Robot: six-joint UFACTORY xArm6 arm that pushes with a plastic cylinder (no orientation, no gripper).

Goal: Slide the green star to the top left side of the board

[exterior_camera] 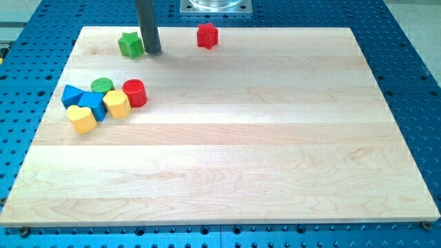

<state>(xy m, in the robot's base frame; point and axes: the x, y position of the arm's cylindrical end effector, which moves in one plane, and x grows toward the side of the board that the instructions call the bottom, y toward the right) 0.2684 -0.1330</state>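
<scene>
The wooden board (227,138) fills most of the view, lying on a blue perforated table (413,83), and most of its surface is bare. The dark rod comes down from the view's top and its tip (152,52) rests on the board near the top edge, just to the view's right of the green star (130,45), touching it or very nearly so. There are no jaws here to be released or clenched; the arm ends in a plain rod and grasps nothing, it only pushes.

Further down the left side sits a tight cluster: two blue blocks (72,95) whose shapes are hard to read, a yellow heart (82,118), a yellow block (117,104) that looks hexagonal, a red cylinder (134,92) and a green cylinder (102,85). Alone near the top edge, right of the rod, stands a red star-like block (207,35).

The green star is already close to the top edge and left of centre, so the task seems to be in its last stretch. With the tip on the star's right flank, the next move appears to call for a short push toward the view's left, kept level so the star stays along the top edge, clear of the cluster below and on the board.
</scene>
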